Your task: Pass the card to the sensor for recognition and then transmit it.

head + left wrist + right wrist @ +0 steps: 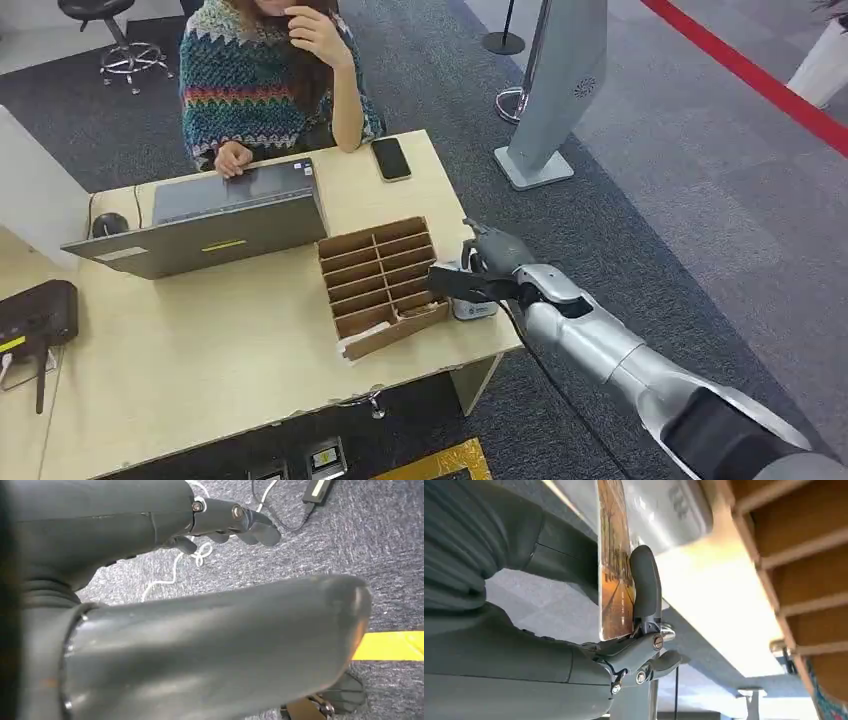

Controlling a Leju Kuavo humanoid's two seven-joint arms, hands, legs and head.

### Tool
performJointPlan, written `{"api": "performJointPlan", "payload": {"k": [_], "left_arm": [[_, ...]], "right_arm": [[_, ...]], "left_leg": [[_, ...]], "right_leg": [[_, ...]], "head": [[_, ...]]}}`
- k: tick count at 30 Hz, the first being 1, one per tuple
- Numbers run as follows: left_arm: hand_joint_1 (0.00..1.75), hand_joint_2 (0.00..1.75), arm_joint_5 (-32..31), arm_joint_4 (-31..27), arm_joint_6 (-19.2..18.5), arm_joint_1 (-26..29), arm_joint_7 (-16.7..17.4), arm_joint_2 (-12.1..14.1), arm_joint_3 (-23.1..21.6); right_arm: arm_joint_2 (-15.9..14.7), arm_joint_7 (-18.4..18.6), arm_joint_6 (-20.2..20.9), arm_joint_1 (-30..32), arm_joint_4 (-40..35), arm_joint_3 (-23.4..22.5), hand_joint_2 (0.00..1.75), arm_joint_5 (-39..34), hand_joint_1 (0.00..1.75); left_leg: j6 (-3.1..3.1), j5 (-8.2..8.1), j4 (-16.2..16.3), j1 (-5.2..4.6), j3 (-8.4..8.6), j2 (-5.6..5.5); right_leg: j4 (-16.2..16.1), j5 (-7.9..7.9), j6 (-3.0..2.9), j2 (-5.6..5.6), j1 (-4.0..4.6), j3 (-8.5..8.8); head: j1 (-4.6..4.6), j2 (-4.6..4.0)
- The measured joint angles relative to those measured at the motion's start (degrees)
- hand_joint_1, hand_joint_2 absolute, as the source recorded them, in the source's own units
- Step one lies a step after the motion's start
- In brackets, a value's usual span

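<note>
My right hand (492,262) reaches over the table's right edge and pinches a card (458,282) flat between thumb and fingers. The card hovers just above a small white sensor (474,307) that sits on the table by the wooden box. In the right wrist view the card (615,565) shows an orange picture, with a dark finger (646,582) pressed on its face and the sensor (664,507) close behind it. My left hand (125,525) hangs over the carpet, fingers apart and holding nothing.
A wooden compartment box (382,280) stands left of the sensor. On the pale table (200,350) are a laptop (220,215), a phone (391,158), a mouse (108,224) and a black router (35,315). A person (265,85) sits behind the laptop. A grey kiosk stand (555,90) rises at the right.
</note>
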Motion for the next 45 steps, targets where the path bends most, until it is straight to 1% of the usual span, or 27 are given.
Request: {"api": "performJointPlan", "payload": {"k": [6, 11, 15, 20, 24, 27, 31, 38, 39, 40, 41, 42, 43, 45], "left_arm": [[0.00, 0.00, -1.0, 0.0, -0.6, -0.8, 0.3, 0.0, 0.0], [0.00, 0.00, -2.1, 0.0, -1.0, -1.4, 0.7, 0.0, 0.0], [0.00, 0.00, -3.3, 0.0, -1.5, -1.8, 1.5, 0.0, -0.1], [0.00, 0.00, -4.9, 0.0, -1.9, -2.5, 2.3, -0.1, -0.5], [0.00, 0.00, -5.9, 0.0, -2.1, -2.9, 2.5, -0.1, -0.6], [0.00, 0.00, -6.7, 0.0, -2.2, -3.4, 3.0, -0.1, -0.6], [0.00, 0.00, -7.1, -0.2, -2.1, -3.7, 3.3, -0.2, -0.6], [0.00, 0.00, -7.1, -0.3, -1.8, -3.4, 3.5, -0.3, -0.6], [0.00, 0.00, -7.0, -0.3, -1.8, -3.2, 3.5, -0.3, -0.6], [0.00, 0.00, -7.0, -0.3, -1.7, -3.1, 3.5, -0.3, -0.6], [0.00, 0.00, -6.8, -0.3, -1.7, -3.0, 3.5, -0.3, -0.6], [0.00, 0.00, -6.7, -0.3, -1.6, -2.9, 3.5, -0.3, -0.6], [0.00, 0.00, -6.6, -0.3, -1.6, -2.8, 3.5, -0.4, -0.6], [0.00, 0.00, -6.6, -0.3, -1.5, -2.7, 3.5, -0.4, -0.6]], "right_arm": [[-2.0, 1.9, 1.4, -4.3, -3.0, -0.9, 1.75, 0.9, 1.75], [-3.5, 3.7, 5.2, -9.9, -6.7, -1.1, 1.75, 2.8, 1.75], [-4.0, 4.2, 8.2, -14.7, -8.2, -0.8, 1.75, 3.5, 1.75], [-3.7, 4.1, 11.1, -21.6, -8.6, 0.5, 1.75, 3.7, 1.75], [-2.6, 3.9, 12.4, -25.8, -8.4, 2.5, 1.75, 3.4, 1.75], [-0.8, 3.7, 12.7, -29.6, -7.2, 4.6, 1.75, 2.3, 1.75], [1.6, 3.1, 11.9, -32.9, -4.0, 7.1, 1.75, 1.1, 1.75], [5.9, 0.9, 9.6, -35.3, 3.4, 11.4, 1.75, 0.1, 1.73], [6.4, 0.6, 9.4, -35.4, 4.3, 11.8, 1.75, 0.0, 1.62], [6.9, 0.4, 9.1, -35.4, 5.3, 12.3, 1.75, -0.2, 0.75], [7.3, 0.3, 8.9, -35.5, 6.3, 12.8, 1.75, -0.3, 0.51], [7.7, 0.2, 8.8, -35.5, 7.2, 13.1, 1.75, -0.5, 0.07], [8.1, 0.0, 8.7, -35.5, 8.1, 13.4, 1.75, -0.7, 0.00], [8.6, -0.1, 8.4, -35.6, 9.2, 14.1, 1.75, -0.8, 0.00]], "left_leg": [[0.01, 0.01, 0.0, -0.01, 0.00, 0.00], [0.00, 0.01, 0.0, -0.01, 0.00, 0.04], [0.00, 0.02, 0.0, -0.01, -0.02, 0.05], [0.00, 0.02, 0.0, 0.00, -0.05, 0.01], [0.01, 0.03, 0.0, -0.01, -0.09, 0.01], [0.01, 0.03, 0.0, 0.00, -0.08, 0.02], [0.02, 0.05, 0.0, 0.02, -0.11, -0.04], [0.02, 0.05, 0.0, 0.02, -0.11, -0.05], [0.02, 0.05, 0.0, 0.01, -0.11, -0.05], [0.02, 0.05, 0.0, 0.01, -0.11, -0.05], [0.02, 0.05, 0.0, 0.01, -0.11, -0.06], [0.02, 0.05, 0.0, 0.01, -0.11, -0.06], [0.02, 0.05, 0.0, 0.01, -0.11, -0.06], [0.02, 0.05, 0.0, 0.01, -0.11, -0.06]], "right_leg": [[0.0, 0.02, 0.01, 0.01, -0.01, 0.00], [0.0, 0.06, -0.02, 0.03, 0.00, -0.02], [0.0, 0.06, -0.02, 0.05, -0.01, -0.04], [0.0, 0.06, -0.02, -0.02, 0.01, -0.01], [0.0, 0.06, -0.02, 0.01, 0.01, -0.02], [0.0, 0.06, -0.02, 0.01, 0.01, -0.04], [0.0, 0.05, -0.02, -0.10, 0.03, -0.02], [0.0, 0.05, -0.02, -0.12, 0.02, -0.02], [0.0, 0.05, -0.02, -0.11, 0.02, -0.03], [0.0, 0.05, -0.02, -0.12, 0.02, -0.03], [0.0, 0.05, -0.02, -0.12, 0.02, -0.03], [0.0, 0.05, -0.02, -0.13, 0.02, -0.03], [0.0, 0.05, -0.02, -0.12, 0.02, -0.03], [0.0, 0.05, -0.02, -0.12, 0.02, -0.03]], "head": [[0.00, 0.00], [0.02, 0.00], [0.02, 0.00], [0.04, 0.00], [0.02, 0.00], [0.02, 0.00], [0.02, 0.00], [0.04, 0.00], [0.00, 0.00], [0.02, 0.00], [0.02, 0.00], [0.02, 0.00], [0.02, 0.00], [0.02, 0.00]]}}
